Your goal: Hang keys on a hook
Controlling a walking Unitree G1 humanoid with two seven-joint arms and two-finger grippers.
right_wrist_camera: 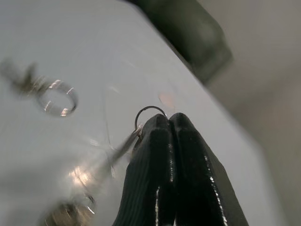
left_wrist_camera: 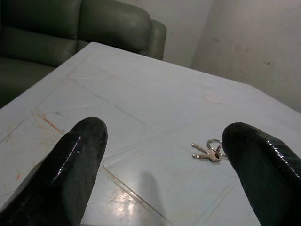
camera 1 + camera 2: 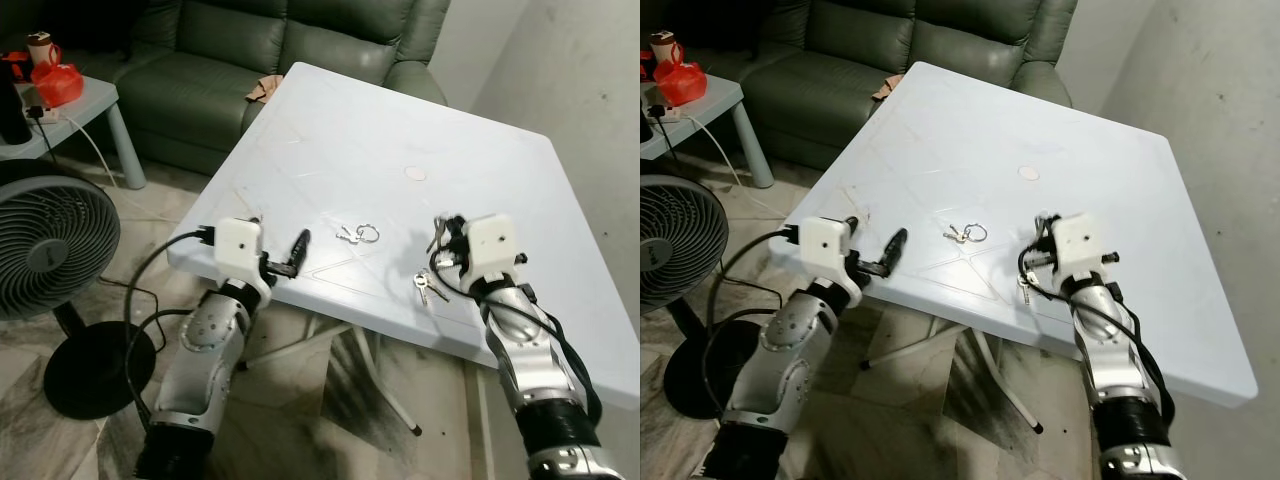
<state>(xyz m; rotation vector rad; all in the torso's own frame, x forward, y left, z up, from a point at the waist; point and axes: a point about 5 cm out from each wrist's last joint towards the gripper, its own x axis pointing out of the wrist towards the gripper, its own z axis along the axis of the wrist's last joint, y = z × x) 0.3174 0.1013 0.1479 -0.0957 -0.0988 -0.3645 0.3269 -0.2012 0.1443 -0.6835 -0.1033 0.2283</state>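
Observation:
On the white table [image 3: 400, 130] lies a bunch of keys on a ring [image 3: 357, 234], also in the left wrist view [image 2: 210, 151]. My left gripper [image 3: 295, 255] hovers open at the table's near-left edge, its fingers [image 2: 75, 155] spread wide and pointing at that bunch. My right gripper [image 3: 441, 233] is shut over the table's near-right part. A thin key ring [image 1: 149, 112] pokes out between its closed fingertips, and a second set of keys [image 3: 428, 287] lies blurred below it, on the tabletop.
A green sofa [image 3: 250, 50] stands behind the table. A black fan [image 3: 50, 240] is on the floor at the left, beside a grey side table [image 3: 95, 100] with a red item. A wall [image 3: 580, 70] runs along the right.

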